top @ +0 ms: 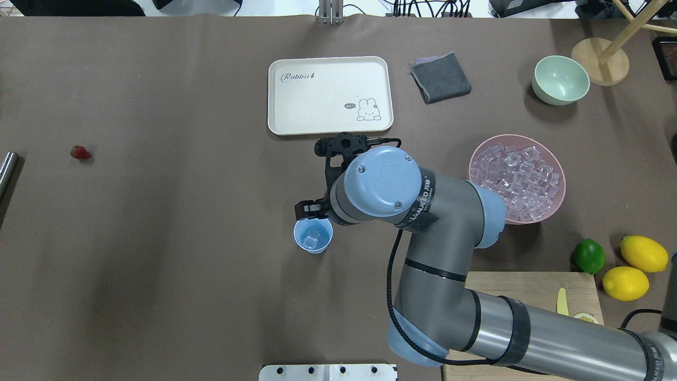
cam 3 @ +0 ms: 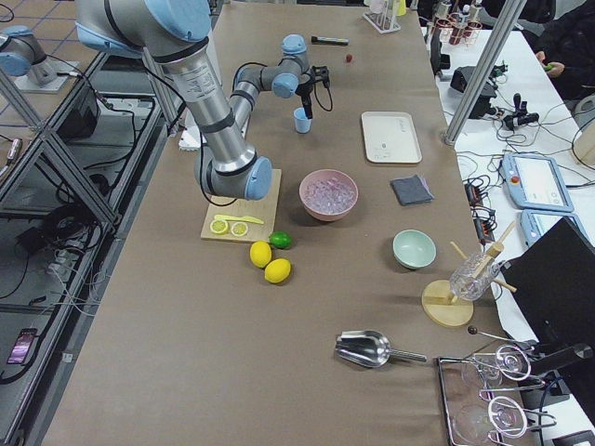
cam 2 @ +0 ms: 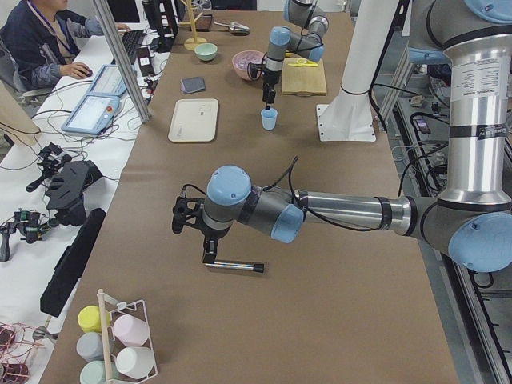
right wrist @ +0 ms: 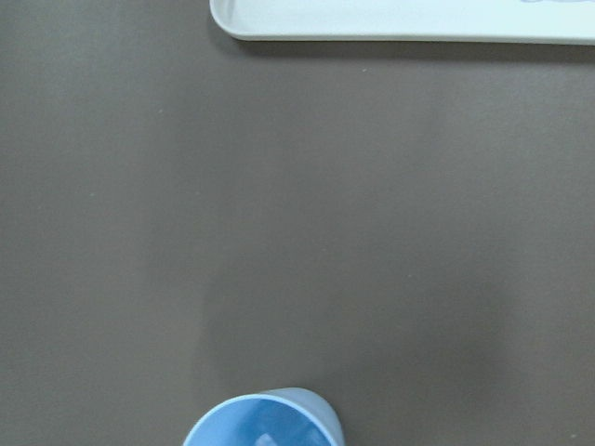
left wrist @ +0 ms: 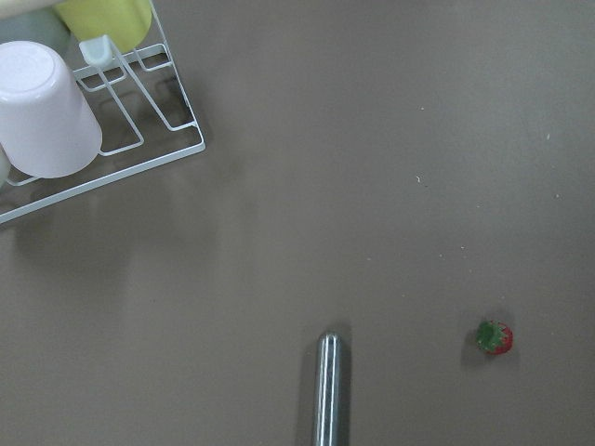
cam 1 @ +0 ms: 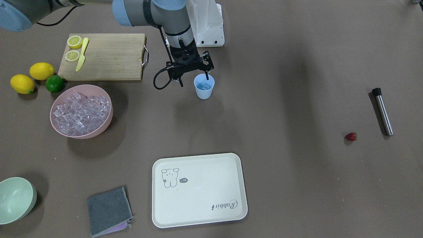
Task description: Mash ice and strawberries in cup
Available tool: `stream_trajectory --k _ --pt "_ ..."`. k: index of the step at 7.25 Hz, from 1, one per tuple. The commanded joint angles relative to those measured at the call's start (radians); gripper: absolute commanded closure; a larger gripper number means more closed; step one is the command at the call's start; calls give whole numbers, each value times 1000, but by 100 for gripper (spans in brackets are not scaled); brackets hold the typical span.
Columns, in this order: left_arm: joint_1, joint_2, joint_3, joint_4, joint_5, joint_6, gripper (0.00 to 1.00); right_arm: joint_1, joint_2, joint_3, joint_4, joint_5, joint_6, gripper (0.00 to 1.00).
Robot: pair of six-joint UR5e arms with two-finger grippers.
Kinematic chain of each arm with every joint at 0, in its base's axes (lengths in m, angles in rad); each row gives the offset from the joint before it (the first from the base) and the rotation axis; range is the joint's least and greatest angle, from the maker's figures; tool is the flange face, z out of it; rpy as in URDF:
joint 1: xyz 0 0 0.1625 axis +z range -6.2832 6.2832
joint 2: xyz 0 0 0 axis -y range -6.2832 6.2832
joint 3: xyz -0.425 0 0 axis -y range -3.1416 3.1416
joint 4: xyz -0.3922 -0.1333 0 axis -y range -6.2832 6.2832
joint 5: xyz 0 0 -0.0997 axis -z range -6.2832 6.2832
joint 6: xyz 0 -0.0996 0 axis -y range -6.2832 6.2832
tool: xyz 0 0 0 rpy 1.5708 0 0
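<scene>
Going across the overhead view from its left edge:

- The left hand (cam 2: 210,252) shows only in the left side view, high over the plain end of the steel muddler (cam 1: 382,112). Its jaws are apart. Its place suggests it is posted there to fetch the mashing tool.
- The muddler lies flat on the tabletop (top: 158,238), well apart from the cup. It is probably parked there within the left arm's reach.
- The strawberry (top: 80,152) lies on its side near the muddler, not yet in the cup. By my reading that half of the filling is undone.
- The light-blue cup (cam 1: 204,93) stands upright mid-table, reachable by both arms, with at least one ice cube (top: 311,241) inside.
- The right hand (cam 1: 194,82) hangs over the cup's rim with its fingers spread and nothing between them. One finger dips at the cup's mouth, a pose that fits dropping ice in.
- The cream tray (top: 328,95) and the folded grey cloth (top: 440,77) lie beyond the cup.
- The pink bowl (top: 515,136) heaped with ice cubes (top: 515,177) sits on the right arm's side as its supply.
- A pale green bowl (top: 560,80), a lime (top: 588,255), two lemons (top: 643,253) and a cutting board (top: 529,286) lie farther right.
</scene>
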State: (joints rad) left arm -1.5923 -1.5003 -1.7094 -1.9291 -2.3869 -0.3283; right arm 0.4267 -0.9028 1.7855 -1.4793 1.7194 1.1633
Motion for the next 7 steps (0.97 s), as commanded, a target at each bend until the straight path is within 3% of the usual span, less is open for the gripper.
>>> stream_trajectory --k 1,4,5,7 --pt "0 0 1 4 0 0 2 81 -121 34 92 8 3 0" --pt "2 0 2 9 -11 -3 2 209 -226 28 134 52 -13 0" --pt "2 0 5 9 -11 -3 2 307 -240 5 126 184 -61 0" --pt "2 8 5 5 -12 -2 2 458 -319 -18 116 251 -352 0"
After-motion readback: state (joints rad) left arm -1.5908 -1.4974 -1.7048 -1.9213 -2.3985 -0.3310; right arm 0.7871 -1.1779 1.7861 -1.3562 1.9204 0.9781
